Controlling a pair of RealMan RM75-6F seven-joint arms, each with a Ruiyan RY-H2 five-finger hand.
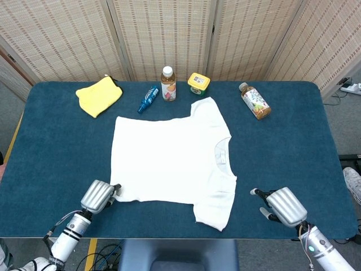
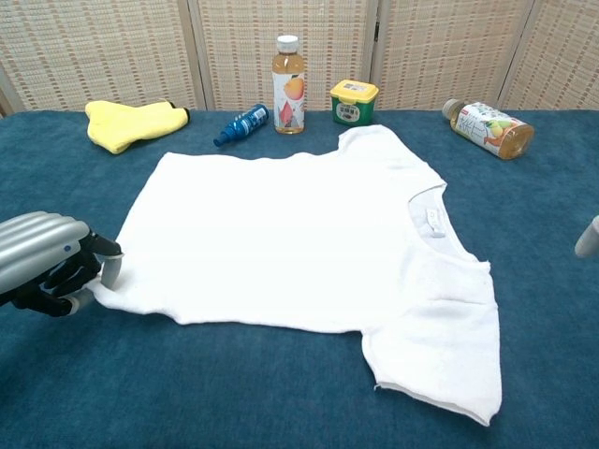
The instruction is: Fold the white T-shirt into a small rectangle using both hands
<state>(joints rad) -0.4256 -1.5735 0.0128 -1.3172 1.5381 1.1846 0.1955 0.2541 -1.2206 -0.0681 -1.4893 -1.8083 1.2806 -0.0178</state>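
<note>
The white T-shirt [image 1: 169, 158] lies flat on the blue table, collar toward the right and hem toward the left; in the chest view the T-shirt [image 2: 290, 234] fills the middle. My left hand [image 1: 98, 196] sits at the shirt's near hem corner, and in the chest view the left hand [image 2: 45, 264] has its fingers curled, pinching that corner against the thumb. My right hand [image 1: 285, 206] hovers low near the table's front edge, right of the near sleeve and apart from it, fingers spread and holding nothing. Only a fingertip [image 2: 588, 237] of it shows in the chest view.
Along the back of the table are a yellow cloth [image 1: 98, 95], a small blue bottle [image 1: 149, 99] lying down, an upright drink bottle [image 1: 168, 83], a yellow-lidded jar [image 1: 198, 83] and a drink bottle [image 1: 255, 101] on its side. Folding screens stand behind.
</note>
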